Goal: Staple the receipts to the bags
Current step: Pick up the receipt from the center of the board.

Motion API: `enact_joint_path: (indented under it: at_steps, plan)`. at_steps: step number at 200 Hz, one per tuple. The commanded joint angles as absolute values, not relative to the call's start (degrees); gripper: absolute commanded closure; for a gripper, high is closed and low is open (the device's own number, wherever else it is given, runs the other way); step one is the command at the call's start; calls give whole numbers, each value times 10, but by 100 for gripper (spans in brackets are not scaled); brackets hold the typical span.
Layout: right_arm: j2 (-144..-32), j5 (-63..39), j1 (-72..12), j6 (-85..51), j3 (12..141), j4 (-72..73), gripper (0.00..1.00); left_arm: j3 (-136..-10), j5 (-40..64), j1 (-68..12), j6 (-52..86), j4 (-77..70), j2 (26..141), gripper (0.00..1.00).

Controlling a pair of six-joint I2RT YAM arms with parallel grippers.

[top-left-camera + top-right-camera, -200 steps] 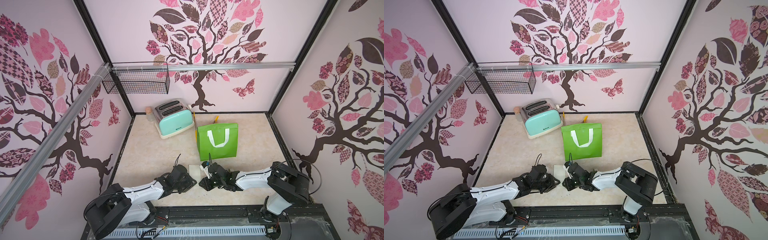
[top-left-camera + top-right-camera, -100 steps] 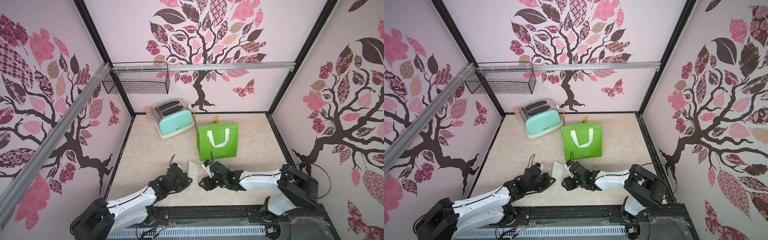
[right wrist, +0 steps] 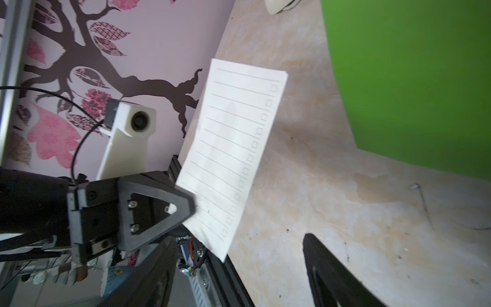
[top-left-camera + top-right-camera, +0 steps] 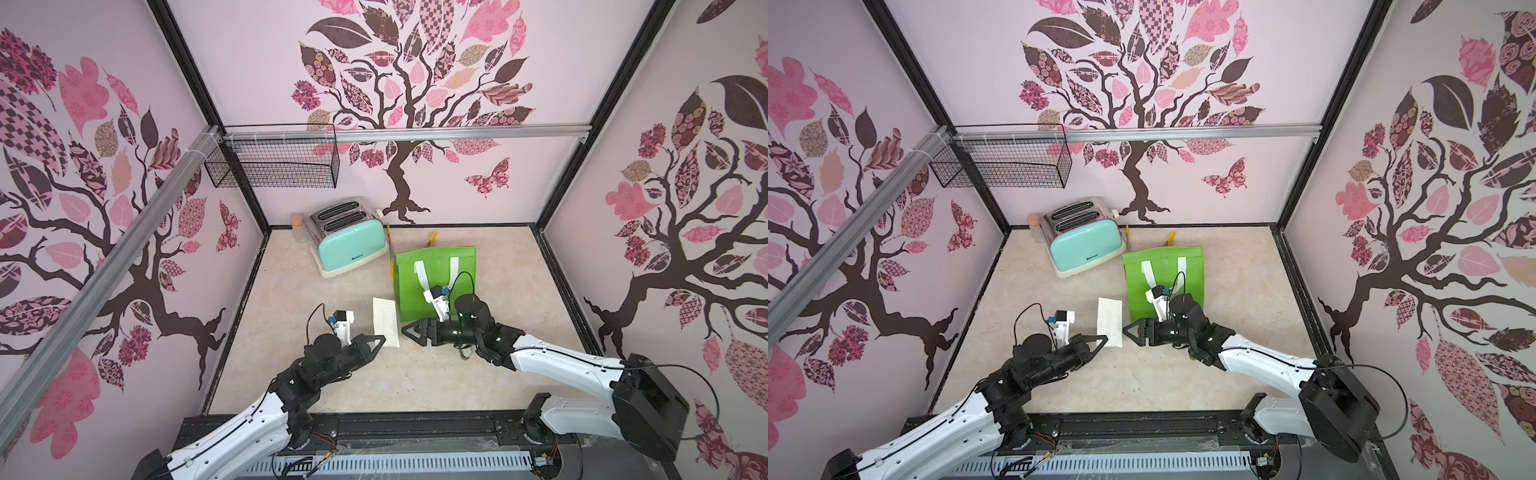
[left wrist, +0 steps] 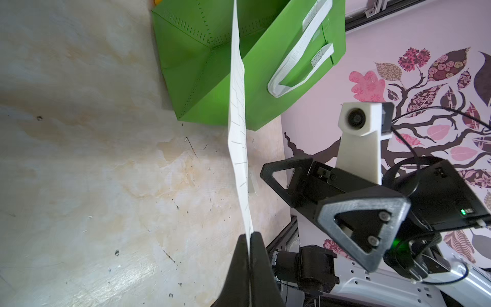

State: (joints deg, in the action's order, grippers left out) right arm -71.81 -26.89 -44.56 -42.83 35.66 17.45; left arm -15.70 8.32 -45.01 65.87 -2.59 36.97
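The receipt (image 4: 385, 319) (image 4: 1109, 318), a white lined slip, is held off the table by its near end. My left gripper (image 4: 383, 340) (image 4: 1104, 341) (image 5: 250, 235) is shut on it; the slip (image 5: 237, 133) runs edge-on from the jaws toward the bag. The bright green bag (image 4: 409, 291) (image 4: 1136, 286) (image 5: 202, 79) stands upright with its white handle up, just behind the slip. My right gripper (image 4: 404, 330) (image 4: 1126, 330) (image 3: 236, 240) stands open beside the receipt (image 3: 233, 148), nothing between its fingers. The bag (image 3: 411, 79) fills the right wrist view's far corner.
A mint-green toaster (image 4: 351, 245) stands at the back left of the table, a small corked jar (image 4: 298, 227) beside it. A black wire basket (image 4: 274, 162) hangs from the rail above. Something yellow (image 4: 432, 237) pokes out behind the bag.
My left gripper closed on the receipt's near end and my right gripper opened and let go of it. Both arms reached farther from the front edge, lifting the slip into view.
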Motion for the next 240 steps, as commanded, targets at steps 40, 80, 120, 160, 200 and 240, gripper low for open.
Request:
enact_joint_path:
  at_steps: [40, 80, 120, 160, 200, 240]
  plan:
    - [-769, -323, -432, -509, 381, 277, 30, -197, 143, -449, 637, -77, 381, 100]
    - [-796, -344, -428, -550, 375, 342, 40, -199, 163, -448, 637, -85, 378, 100]
    - [-797, -345, -423, -569, 373, 382, 88, -194, 165, -448, 643, -105, 384, 100]
    - [-760, -328, -397, -505, 380, 310, 100, -224, 183, -420, 624, -66, 404, 71]
    - [-722, -343, -332, -382, 397, 218, 100, -327, 227, -323, 533, 70, 437, 27]
    - [-737, -439, -228, -324, 427, 180, 100, -441, 253, -235, 404, 128, 531, 23]
